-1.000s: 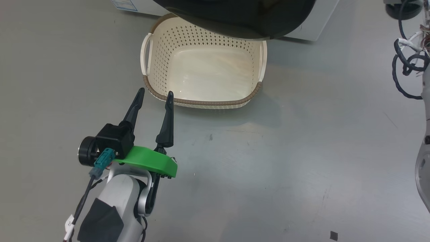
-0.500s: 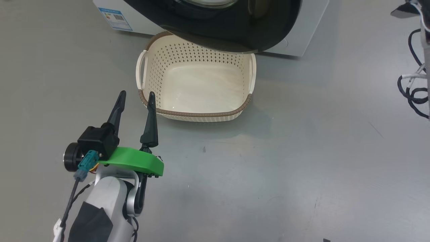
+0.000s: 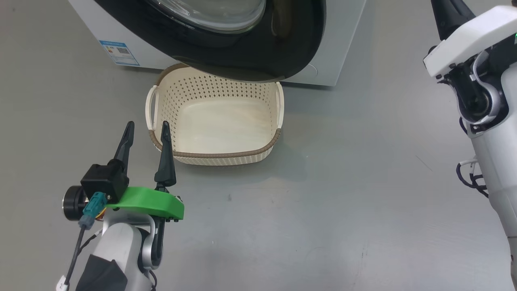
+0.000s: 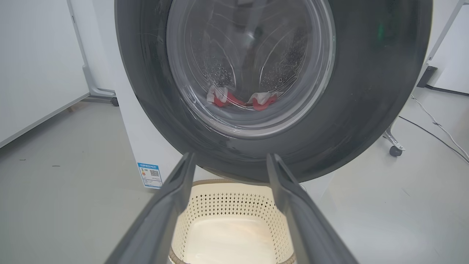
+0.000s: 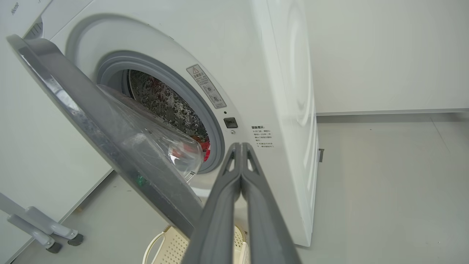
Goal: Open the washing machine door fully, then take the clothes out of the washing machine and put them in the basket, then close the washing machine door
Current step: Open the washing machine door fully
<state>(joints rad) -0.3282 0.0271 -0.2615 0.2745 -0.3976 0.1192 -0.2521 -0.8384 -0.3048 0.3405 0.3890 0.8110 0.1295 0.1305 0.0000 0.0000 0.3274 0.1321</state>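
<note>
— Now, the washing machine door (image 5: 110, 137): position?
— Partly open. In the right wrist view it stands swung out at an angle from the washing machine (image 5: 278, 91), its bulging glass bowl drawn away from the grey gasket (image 5: 216, 135). In the head view its glossy black rim overhangs the far end of the basket (image 3: 214, 155).

— The basket's location?
— Upright on the grey floor (image 3: 343, 202), directly before the washer's front, far end under the door. The blue label sticker (image 3: 119, 52) on the machine's lower corner is just beyond its far left corner.

— The clothes?
— The clothes (image 4: 227, 99) lie at the bottom of the perforated steel drum (image 5: 157, 95): red and white fabric, seen through the door glass in the left wrist view and past the door's edge in the right wrist view.

— Left gripper?
— The left gripper (image 3: 147, 124) is released, fingers spread, nothing between them. It hovers over the floor at the basket's near left corner. One fingertip overlaps the brown rim in the head view; contact cannot be determined. Its fingers point at the door.

— Right gripper?
— The right gripper (image 5: 240, 146) is clenched, fingers pressed together along their length, grasping nothing. It is raised off the washer's right side, tips directed at the white front panel just right of the door opening.
</note>
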